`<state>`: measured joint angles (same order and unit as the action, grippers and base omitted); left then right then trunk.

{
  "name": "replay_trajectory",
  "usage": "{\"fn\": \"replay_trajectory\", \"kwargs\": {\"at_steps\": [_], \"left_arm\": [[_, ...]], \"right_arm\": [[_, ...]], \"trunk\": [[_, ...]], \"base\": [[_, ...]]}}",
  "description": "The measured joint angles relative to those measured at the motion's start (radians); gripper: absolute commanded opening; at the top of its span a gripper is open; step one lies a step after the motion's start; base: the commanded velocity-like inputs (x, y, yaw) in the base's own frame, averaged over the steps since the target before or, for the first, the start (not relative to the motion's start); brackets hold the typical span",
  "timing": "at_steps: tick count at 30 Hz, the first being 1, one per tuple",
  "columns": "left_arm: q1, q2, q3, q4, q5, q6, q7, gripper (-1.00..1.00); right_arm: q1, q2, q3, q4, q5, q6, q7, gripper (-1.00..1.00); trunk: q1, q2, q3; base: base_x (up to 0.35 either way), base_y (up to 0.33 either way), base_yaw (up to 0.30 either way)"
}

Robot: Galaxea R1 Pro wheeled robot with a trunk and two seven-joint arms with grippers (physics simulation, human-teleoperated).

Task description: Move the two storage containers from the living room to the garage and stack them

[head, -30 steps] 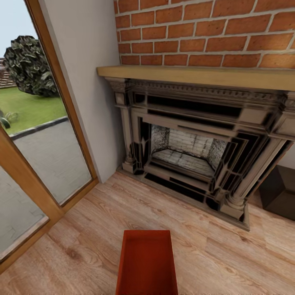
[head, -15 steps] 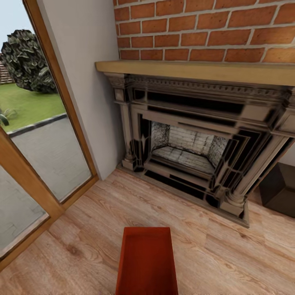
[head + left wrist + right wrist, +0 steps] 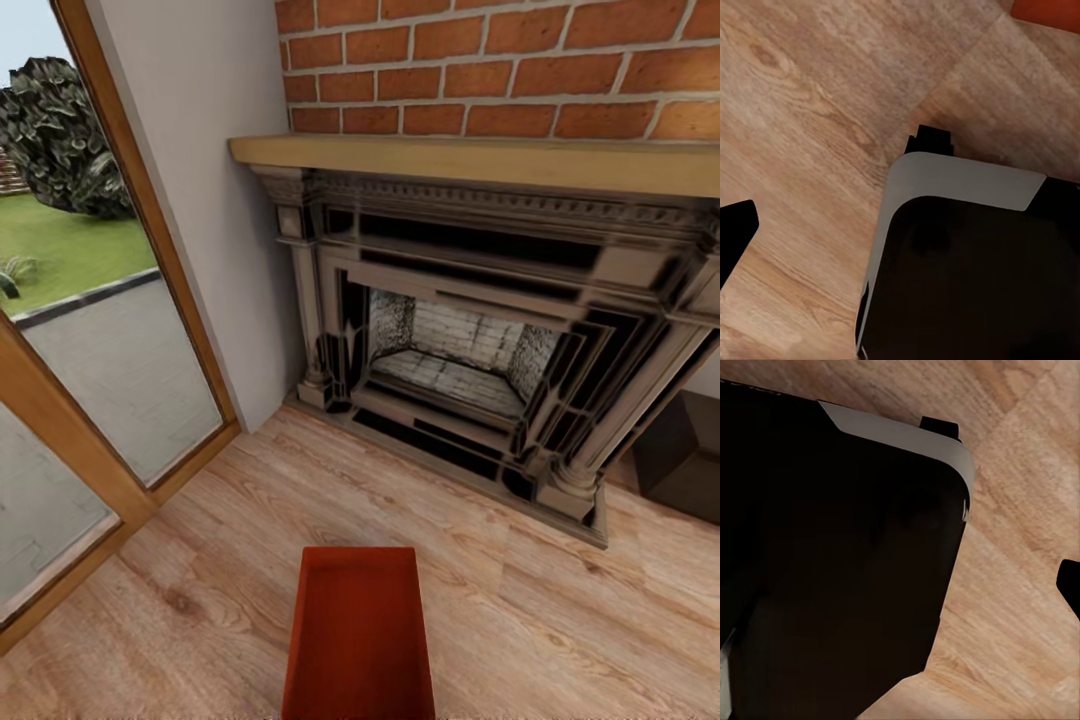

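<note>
One red-orange open-topped storage container (image 3: 360,635) shows at the bottom middle of the head view, lengthwise away from me, over the living room's light wood plank floor (image 3: 200,560). Its near end is cut off by the picture's edge. Whether it rests on the planks or on my base cannot be told. A corner of red-orange container (image 3: 1050,10) also shows in the left wrist view. That view has one dark finger (image 3: 733,234) of my left gripper over the planks. One dark finger (image 3: 1071,585) of my right gripper shows in the right wrist view.
An ornate dark fireplace (image 3: 480,350) under a wooden mantel (image 3: 470,160) and red brick chimney (image 3: 500,60) stands ahead. A glazed wood-framed door (image 3: 90,330) is at the left, a dark cabinet (image 3: 685,455) at the right. My black and grey base (image 3: 967,262) shows beside both wrists.
The whole head view has shifted a little, so the camera moved: mantel and brick sit higher in the picture, and slightly more of the container shows.
</note>
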<state>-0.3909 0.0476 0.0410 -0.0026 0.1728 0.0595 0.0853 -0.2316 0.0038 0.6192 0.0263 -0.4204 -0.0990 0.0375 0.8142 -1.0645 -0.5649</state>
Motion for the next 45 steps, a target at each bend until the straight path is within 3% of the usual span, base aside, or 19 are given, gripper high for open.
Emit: {"fn": "replay_trajectory", "kwargs": {"at_steps": [45], "left_arm": [[0.0, 0.0, 0.0, 0.0, 0.0, 0.0, 0.0, 1.0]], "right_arm": [[0.0, 0.0, 0.0, 0.0, 0.0, 0.0, 0.0, 1.0]], "trunk": [[0.0, 0.0, -0.073]], "base": [[0.0, 0.0, 0.0]]}}
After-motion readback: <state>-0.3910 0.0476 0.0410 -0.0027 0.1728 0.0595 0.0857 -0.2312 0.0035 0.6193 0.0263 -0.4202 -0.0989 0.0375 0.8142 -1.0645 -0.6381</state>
